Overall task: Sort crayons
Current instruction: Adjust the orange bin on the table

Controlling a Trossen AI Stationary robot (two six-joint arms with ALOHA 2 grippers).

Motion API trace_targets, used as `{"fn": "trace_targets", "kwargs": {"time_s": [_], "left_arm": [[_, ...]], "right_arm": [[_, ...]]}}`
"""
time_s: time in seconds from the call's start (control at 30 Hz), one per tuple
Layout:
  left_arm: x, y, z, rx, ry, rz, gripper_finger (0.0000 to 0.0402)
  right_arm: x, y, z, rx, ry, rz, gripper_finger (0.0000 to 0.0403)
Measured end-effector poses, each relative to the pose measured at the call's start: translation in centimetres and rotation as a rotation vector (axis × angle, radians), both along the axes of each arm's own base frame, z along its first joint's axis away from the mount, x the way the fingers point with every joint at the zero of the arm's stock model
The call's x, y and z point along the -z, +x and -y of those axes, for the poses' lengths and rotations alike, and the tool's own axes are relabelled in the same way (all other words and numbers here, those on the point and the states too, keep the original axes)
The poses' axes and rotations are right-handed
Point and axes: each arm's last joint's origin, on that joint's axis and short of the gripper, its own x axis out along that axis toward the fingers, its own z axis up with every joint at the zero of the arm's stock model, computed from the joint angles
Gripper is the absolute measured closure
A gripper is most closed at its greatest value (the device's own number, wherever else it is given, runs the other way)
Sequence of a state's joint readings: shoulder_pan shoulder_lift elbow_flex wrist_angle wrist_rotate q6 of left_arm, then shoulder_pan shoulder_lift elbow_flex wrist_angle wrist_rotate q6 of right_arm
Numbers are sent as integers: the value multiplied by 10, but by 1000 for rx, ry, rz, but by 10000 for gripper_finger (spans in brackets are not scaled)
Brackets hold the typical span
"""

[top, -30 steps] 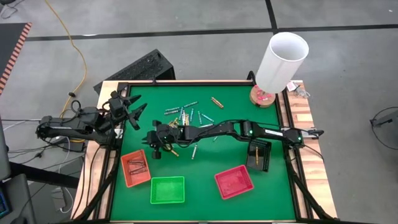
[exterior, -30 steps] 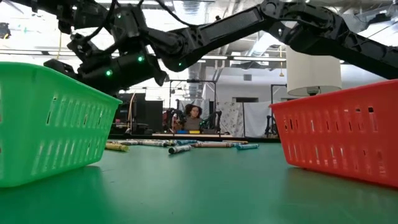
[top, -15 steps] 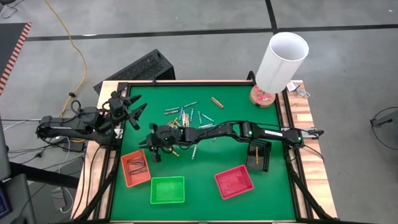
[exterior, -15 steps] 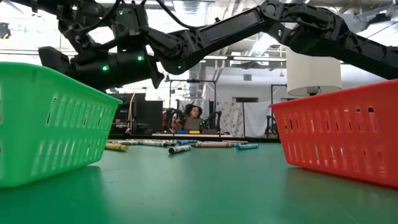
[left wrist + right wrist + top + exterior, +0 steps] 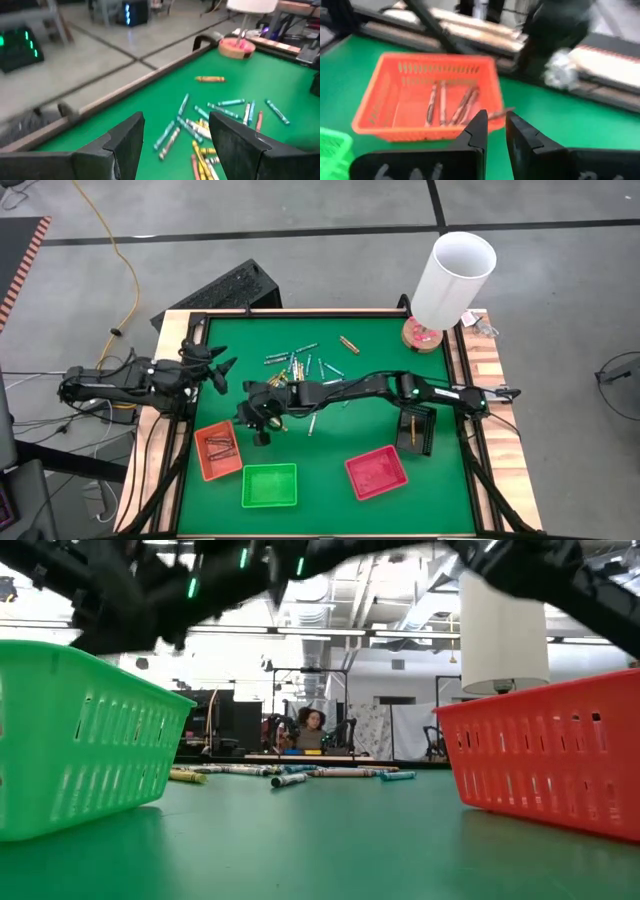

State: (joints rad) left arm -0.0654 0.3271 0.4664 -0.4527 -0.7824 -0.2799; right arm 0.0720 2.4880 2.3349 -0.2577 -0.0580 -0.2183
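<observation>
**A:** So, starting at the left of the overhead view, what is there?

**B:** The left claw (image 5: pixel 217 367) hangs over the left edge of the green worktop (image 5: pixel 350 440), its fingers spread wide and holding nothing. It has dipped slightly lower in the frame over the last second, and it is still moving.

**A:** And to its right?

**B:** At the lower left sits an orange tray (image 5: pixel 203 460) with several reddish-brown sticks (image 5: pixel 442 102) already in it. Just to the right of its upper corner is the right claw (image 5: pixel 260 425). Its fingers are nearly together, apparently pinching a reddish-brown crayon (image 5: pixel 501 113) at the tips. That claw has swung slightly down-frame, away from the pile and toward the tray.

**A:** What does that mean for the sorting?

**B:** Probably that this crayon is about to join its colour-mates, though it is not yet over the tray.

**A:** Further right?

**B:** The loose crayons (image 5: pixel 300 365) lie scattered at upper centre, so plenty remain. A green tray (image 5: pixel 270 468) and a red tray (image 5: pixel 365 458) sit along the bottom, and a black tray (image 5: pixel 426 442) sits at the right.
</observation>
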Motion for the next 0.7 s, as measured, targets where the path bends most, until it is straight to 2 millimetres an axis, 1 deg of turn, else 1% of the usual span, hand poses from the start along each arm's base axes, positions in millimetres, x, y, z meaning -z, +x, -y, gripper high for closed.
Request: {"fn": "trace_targets", "kwargs": {"time_s": [0.03,0.1,0.17,0.23,0.3,0.37,0.43,0.47,0.5,0.63,0.7], "left_arm": [[2,0,0,-4,-31,7,189],[5,-1,1,6,-96,16,189],[10,-1,2,33,-167,12,192],[14,-1,3,48,-256,6,202],[20,1,4,59,-332,-29,218],[26,4,6,64,-398,-65,239],[30,7,7,55,-448,-95,262],[32,9,7,56,-471,-109,273],[34,11,8,57,-490,-131,285],[40,19,11,108,-587,-203,335],[44,22,13,136,-634,-243,362]], "right_arm": [[-12,-6,-2,13,-25,-12,337],[-27,-15,-2,38,-54,-39,337],[-37,-26,-5,52,-76,-97,337],[-50,-36,-4,73,-101,-130,337],[-72,-51,-6,91,-136,-144,337],[-100,-68,-7,118,-149,-115,337],[-118,-80,-8,131,-156,-107,337],[-124,-86,-7,133,-158,-111,337],[-125,-88,-7,135,-156,-125,337],[-123,-92,-5,142,-154,-158,337],[-127,-93,-5,142,-156,-144,337]]}}
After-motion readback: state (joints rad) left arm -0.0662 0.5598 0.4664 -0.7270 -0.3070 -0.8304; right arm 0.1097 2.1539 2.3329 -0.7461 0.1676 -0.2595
